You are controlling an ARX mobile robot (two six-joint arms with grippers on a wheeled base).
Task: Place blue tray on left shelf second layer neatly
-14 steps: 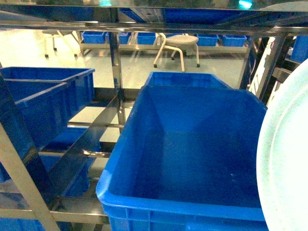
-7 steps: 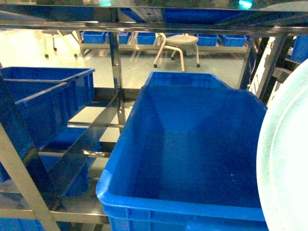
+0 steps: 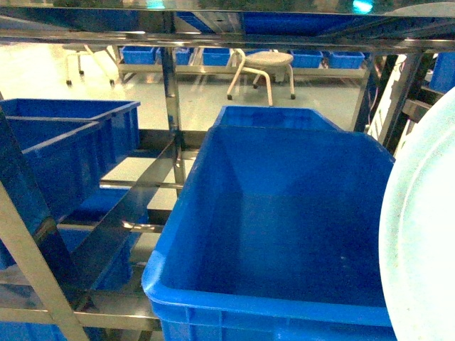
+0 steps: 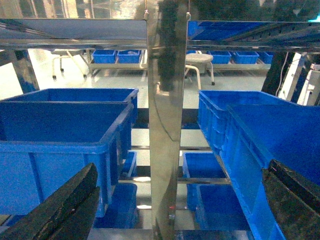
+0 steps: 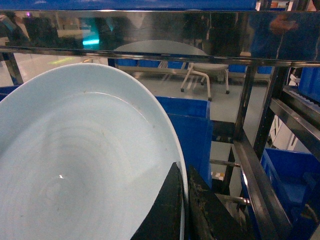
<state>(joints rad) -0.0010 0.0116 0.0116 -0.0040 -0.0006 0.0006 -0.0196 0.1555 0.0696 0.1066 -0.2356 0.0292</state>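
The blue tray is a pale round dish that fills the left of the right wrist view. It is held tilted on edge. My right gripper is shut on its rim, one black finger on each face. In the head view only the tray's curved edge shows at the far right, beside a big blue crate. The shelf's middle tier has shiny steel rails and carries the crates. My left gripper is open, its fingers wide apart in front of a steel upright, holding nothing.
Deep blue crates stand on both sides of the upright, with more crates on the tier below. A steel crossbar runs close above the tray. A white stool and low racks of crates stand on the floor behind.
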